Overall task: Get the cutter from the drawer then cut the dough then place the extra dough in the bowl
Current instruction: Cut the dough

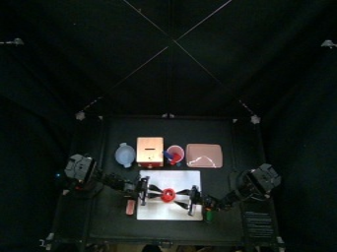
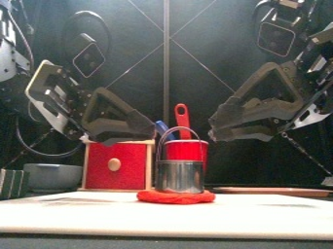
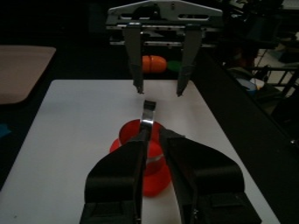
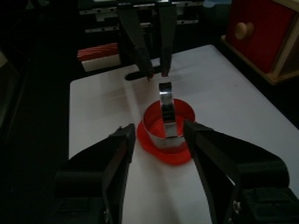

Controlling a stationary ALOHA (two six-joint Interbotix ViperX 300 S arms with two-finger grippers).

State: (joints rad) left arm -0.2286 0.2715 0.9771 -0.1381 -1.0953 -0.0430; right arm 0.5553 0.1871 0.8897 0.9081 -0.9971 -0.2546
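A round metal cutter stands upright on a flat red dough disc in the middle of the white cutting board. My left gripper leans in from the left with its jaws drawn close on the cutter's thin upright handle. From the right, my right gripper hovers just above the cutter's other side, open and holding nothing. In the right wrist view the cutter ring sits inside the dough, beyond the open jaws.
Along the back stand a blue-grey bowl, the wooden box with its red drawer front, a red cup holding toy knives, and a pink tray. Bare board lies around the dough.
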